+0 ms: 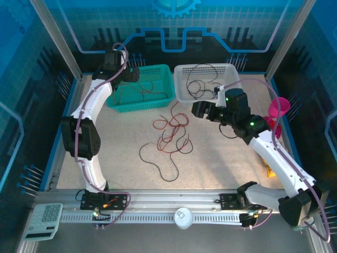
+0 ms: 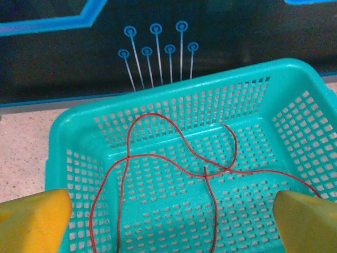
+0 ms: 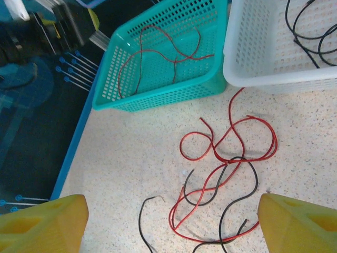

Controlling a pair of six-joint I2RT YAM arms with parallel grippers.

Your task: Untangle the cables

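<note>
Sorting looks partway to us: red cables (image 2: 206,171) lie in the teal basket (image 1: 139,107) far left, black cables (image 1: 196,86) in the white basket (image 1: 181,96) far right, and a red-and-black tangle (image 3: 227,161) sits mid-table. The left gripper (image 2: 171,221) hangs over the teal basket, jaws released. The right gripper (image 3: 169,224) hovers above the tangle, jaws spread and empty; we judge it should next pinch one outer strand.

This is looking like a robotics lab cell: a left arm (image 1: 92,103) and a right arm (image 1: 279,158) are sitting bolted to an aluminium rail (image 1: 158,199) at the near edge of a speckled surface (image 1: 126,132), metal posts (image 1: 55,37) are framing the enclosure, and a blue gear-printed backdrop (image 1: 176,6) is standing behind.
</note>
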